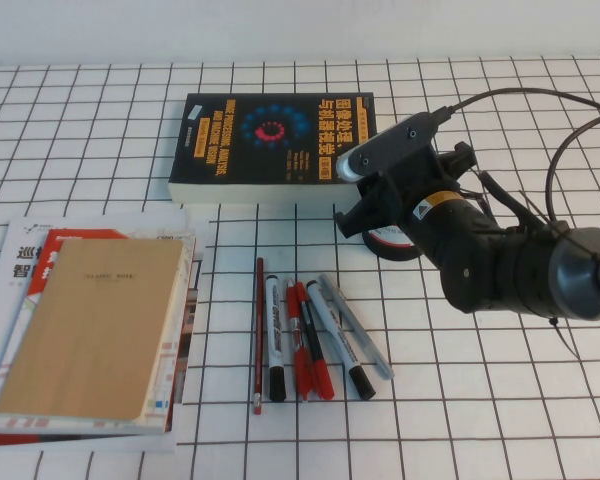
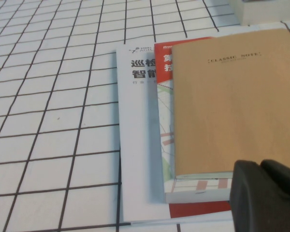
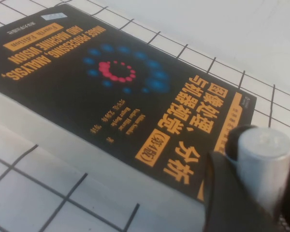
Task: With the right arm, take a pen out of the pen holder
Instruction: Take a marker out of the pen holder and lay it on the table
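Observation:
My right gripper (image 1: 392, 178) hangs over the black pen holder (image 1: 396, 244), which lies mostly hidden under it just in front of the black book. It is shut on a grey pen (image 1: 385, 148) that sticks out up and to the left. In the right wrist view the grey pen (image 3: 263, 157) sits between the dark fingers (image 3: 227, 193) of the right gripper (image 3: 261, 188), above the book's corner. My left gripper (image 2: 263, 193) is shut with nothing in it, hovering just short of the near edge of a brown notebook (image 2: 232, 101).
A black book (image 1: 270, 145) lies at the back centre. Several pens and markers (image 1: 310, 340) lie side by side in front of it. A stack of booklets under the brown notebook (image 1: 95, 325) fills the near left. Cables (image 1: 570, 130) loop behind the right arm.

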Robot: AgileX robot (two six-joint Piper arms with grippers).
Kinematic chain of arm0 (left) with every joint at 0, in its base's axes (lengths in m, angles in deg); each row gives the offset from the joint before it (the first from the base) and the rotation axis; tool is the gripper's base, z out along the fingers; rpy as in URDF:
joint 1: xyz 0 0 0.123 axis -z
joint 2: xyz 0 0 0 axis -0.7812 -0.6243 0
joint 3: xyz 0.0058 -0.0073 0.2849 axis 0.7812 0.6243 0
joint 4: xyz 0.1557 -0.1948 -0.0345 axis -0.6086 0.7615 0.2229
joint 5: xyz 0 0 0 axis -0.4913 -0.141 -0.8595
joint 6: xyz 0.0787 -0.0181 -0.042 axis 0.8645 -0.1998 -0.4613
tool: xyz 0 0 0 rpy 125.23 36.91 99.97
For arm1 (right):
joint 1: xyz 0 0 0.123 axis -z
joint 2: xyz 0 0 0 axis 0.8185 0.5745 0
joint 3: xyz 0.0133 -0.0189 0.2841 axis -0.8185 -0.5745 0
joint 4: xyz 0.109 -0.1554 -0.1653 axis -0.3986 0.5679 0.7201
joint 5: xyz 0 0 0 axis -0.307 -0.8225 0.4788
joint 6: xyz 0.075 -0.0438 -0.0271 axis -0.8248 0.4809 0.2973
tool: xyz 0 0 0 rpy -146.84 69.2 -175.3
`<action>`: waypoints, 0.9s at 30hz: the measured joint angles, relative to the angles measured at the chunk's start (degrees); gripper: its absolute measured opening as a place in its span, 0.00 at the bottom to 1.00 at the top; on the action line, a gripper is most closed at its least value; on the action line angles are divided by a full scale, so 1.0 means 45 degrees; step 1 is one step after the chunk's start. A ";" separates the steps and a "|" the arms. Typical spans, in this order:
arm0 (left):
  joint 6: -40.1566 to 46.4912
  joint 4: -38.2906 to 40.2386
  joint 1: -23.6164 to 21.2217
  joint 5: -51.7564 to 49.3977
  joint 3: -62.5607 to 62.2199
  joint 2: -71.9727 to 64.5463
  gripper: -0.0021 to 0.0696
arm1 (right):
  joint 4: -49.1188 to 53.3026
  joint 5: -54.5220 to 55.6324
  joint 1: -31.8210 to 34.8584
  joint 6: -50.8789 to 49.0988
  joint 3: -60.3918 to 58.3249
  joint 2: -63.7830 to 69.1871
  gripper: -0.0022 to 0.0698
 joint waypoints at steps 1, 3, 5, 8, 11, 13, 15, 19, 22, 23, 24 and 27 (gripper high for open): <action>0.0000 0.0000 0.0000 0.0000 0.0000 0.0000 0.02 | 0.0000 -0.0007 0.0000 0.0000 0.0000 0.0000 0.34; 0.0000 0.0000 0.0000 0.0000 0.0000 0.0000 0.02 | 0.0000 -0.0007 0.0000 0.0000 0.0000 -0.0009 0.31; 0.0000 0.0000 0.0000 0.0000 0.0000 0.0000 0.02 | 0.0022 -0.0007 0.0000 0.0026 0.0000 -0.0030 0.28; 0.0000 0.0000 0.0000 0.0000 0.0000 0.0000 0.02 | 0.0022 0.0092 0.0027 0.0079 -0.0024 -0.0088 0.25; 0.0000 0.0000 0.0000 0.0000 0.0000 0.0000 0.02 | 0.0022 0.0092 0.0027 0.0079 -0.0024 -0.0153 0.23; 0.0000 0.0000 0.0000 0.0000 0.0000 0.0000 0.02 | 0.0022 0.0066 0.0027 0.0079 -0.0048 -0.0257 0.22; 0.0000 0.0000 0.0000 0.0000 0.0000 0.0000 0.02 | 0.0022 -0.0047 0.0027 0.0079 -0.0072 -0.0373 0.22; 0.0000 0.0000 0.0000 0.0000 0.0000 0.0000 0.02 | 0.0045 -0.0133 0.0027 0.0056 -0.0072 -0.0537 0.22; 0.0000 0.0000 0.0000 0.0000 0.0000 0.0000 0.02 | 0.0045 -0.0476 0.0027 0.0056 -0.0072 -0.0543 0.22; 0.0000 0.0000 0.0000 0.0000 0.0000 0.0000 0.02 | 0.0076 -0.0598 0.0027 0.0056 -0.0072 -0.0543 0.22; 0.0000 0.0000 0.0000 0.0000 0.0000 0.0000 0.02 | 0.0109 -0.0698 0.0027 0.0056 -0.0072 -0.0578 0.22; 0.0000 0.0000 0.0000 0.0000 0.0000 0.0000 0.02 | 0.0141 -0.0928 0.0027 0.0056 -0.0072 -0.0627 0.22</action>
